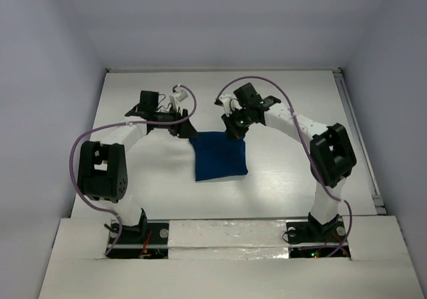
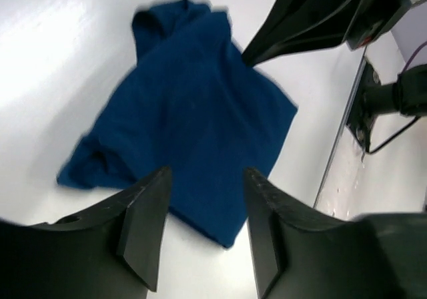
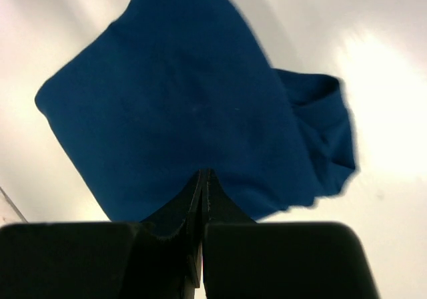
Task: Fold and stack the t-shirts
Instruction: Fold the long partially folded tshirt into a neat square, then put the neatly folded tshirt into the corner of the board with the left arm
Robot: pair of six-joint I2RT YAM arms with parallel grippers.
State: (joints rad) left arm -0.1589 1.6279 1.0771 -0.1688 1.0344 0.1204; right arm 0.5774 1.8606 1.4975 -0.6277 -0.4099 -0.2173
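The black two-finger left claw (image 2: 205, 173) hangs released and empty; under and just beyond its tips lies the dark navy-blue soft fabric t-shirt (image 2: 193, 105), folded, seemingly limp and light; the right claw (image 3: 202, 175) is clenched at its edge; a doubled corner looks the best hold.

high rear view; close wrist views share the t-shirt (image 2: 193, 132).

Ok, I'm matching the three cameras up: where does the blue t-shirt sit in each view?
Top external: t-shirt at the centre, folded on the white table.
Left wrist: t-shirt in the middle, just beyond the open left pincer.
Right wrist: t-shirt fills the middle, right pincer shut above its near edge.
Shared landmark: the right pincer, at the t-shirt's edge in all three.
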